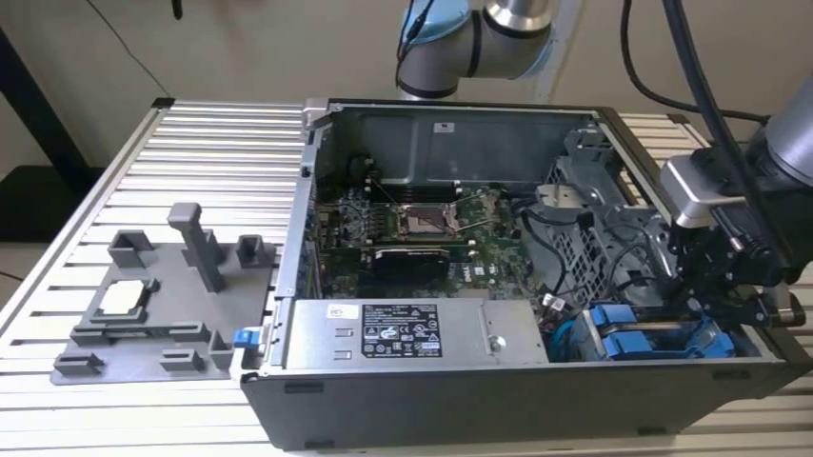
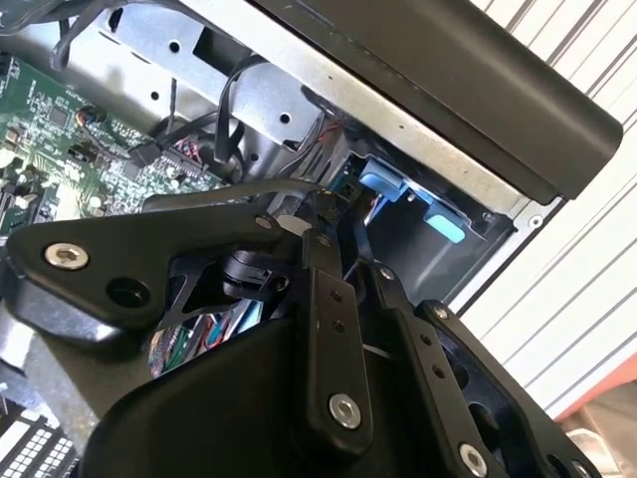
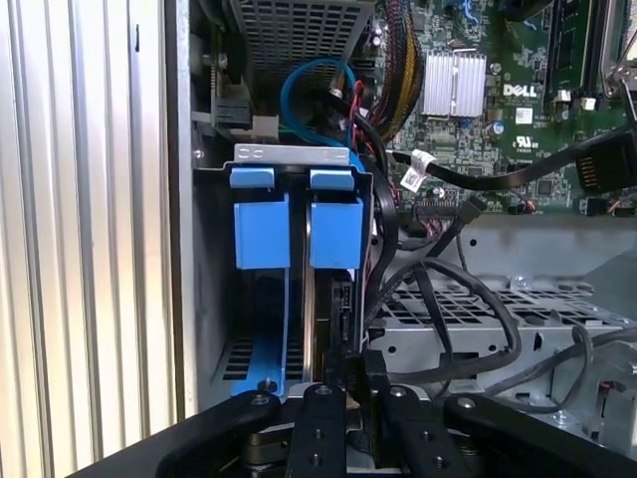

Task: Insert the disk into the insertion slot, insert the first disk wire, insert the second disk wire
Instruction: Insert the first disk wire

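- Ribbed aluminium table (image 1: 204,143) carries an open computer case (image 1: 508,400), with a grey fixture tray (image 1: 128,347) toward the exterior view's left
- Inside the near wall, the disk (image 3: 333,234) sits in the insertion slot (image 3: 328,152), just beside an empty blue-fronted drive (image 3: 261,234) bay
- Gripper (image 3: 355,370) hangs at the disk's back end among black cables (image 3: 448,299); jaws are nearly closed
- Motherboard (image 1: 420,228) lies beyond

I am reaching my arm (image 1: 785,143) down at the exterior view's right, my wrist (image 1: 696,190) pointing downward. I am holding my jaws drawn close together, their black linkage (image 2: 328,329) folding inward in the second wrist view.
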